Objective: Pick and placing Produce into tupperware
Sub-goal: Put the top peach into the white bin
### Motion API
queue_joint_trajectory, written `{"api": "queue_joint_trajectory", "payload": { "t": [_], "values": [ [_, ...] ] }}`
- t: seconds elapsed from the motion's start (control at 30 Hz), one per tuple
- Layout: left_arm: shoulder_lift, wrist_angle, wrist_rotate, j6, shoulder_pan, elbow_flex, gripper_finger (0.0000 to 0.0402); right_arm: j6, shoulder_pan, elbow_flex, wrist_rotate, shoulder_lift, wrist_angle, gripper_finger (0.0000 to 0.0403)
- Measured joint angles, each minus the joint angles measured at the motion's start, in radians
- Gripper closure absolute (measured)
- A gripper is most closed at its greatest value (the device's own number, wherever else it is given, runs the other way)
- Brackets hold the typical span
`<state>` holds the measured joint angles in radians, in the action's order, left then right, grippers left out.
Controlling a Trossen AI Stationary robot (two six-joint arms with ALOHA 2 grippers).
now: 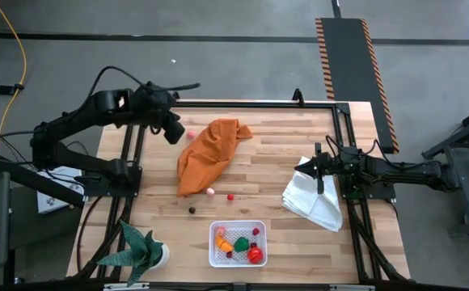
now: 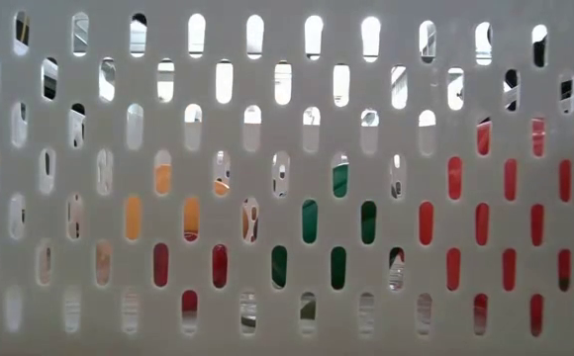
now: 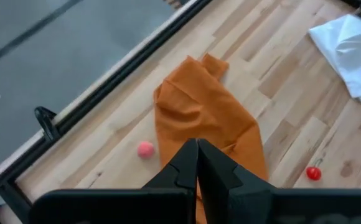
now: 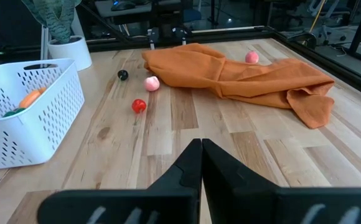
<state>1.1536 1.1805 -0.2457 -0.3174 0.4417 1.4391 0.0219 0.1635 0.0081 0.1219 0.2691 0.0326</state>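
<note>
The tupperware [image 1: 237, 257], a white perforated container, stands near the table's front edge with orange, green and red produce [image 1: 242, 245] inside. On the wood lie loose pieces: a pink ball [image 3: 145, 149] beside the orange cloth's far-left side, and a pink piece [image 4: 152, 83], a red piece [image 4: 139, 106] and a dark berry [image 4: 123, 74] between cloth and container. My left gripper [image 3: 198, 155] hangs shut and empty above the table's far left, near the pink ball [image 1: 191, 134]. My right gripper [image 4: 201, 149] is shut and empty at the right, by the white cloth.
A crumpled orange cloth [image 1: 210, 153] lies at the table's middle. A folded white cloth [image 1: 315, 200] lies at the right. A potted plant [image 1: 141, 250] stands at the near left corner. A dark frame rail [image 3: 106, 93] runs along the far edge. The low view looks through the container's slotted wall [image 2: 267, 188].
</note>
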Motion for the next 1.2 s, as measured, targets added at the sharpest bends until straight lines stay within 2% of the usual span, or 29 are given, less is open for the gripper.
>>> {"api": "queue_joint_trajectory", "payload": {
  "t": [0.43,0.6,0.8,0.97,1.2],
  "values": [
    [0.188,0.043,0.275,0.12,0.245,0.0,0.0401,0.0,0.0,0.0,0.0,0.0,0.0,0.0402],
    [0.266,0.08,0.346,0.16,0.307,0.0,0.0401,0.0,0.0,0.0,0.0,0.0,0.0,0.0402],
    [0.329,0.101,0.359,0.193,0.326,0.0,0.0401,0.0,0.0,0.0,0.0,0.0,0.0,0.0402],
    [0.372,0.129,0.306,0.217,0.336,0.0,0.0401,0.0,0.0,0.0,0.0,0.0,0.0,0.0402],
    [0.415,0.142,0.325,0.247,0.373,0.0,0.0399,0.0,0.0,0.0,0.0,0.0,0.0,0.0402]
  ]
}}
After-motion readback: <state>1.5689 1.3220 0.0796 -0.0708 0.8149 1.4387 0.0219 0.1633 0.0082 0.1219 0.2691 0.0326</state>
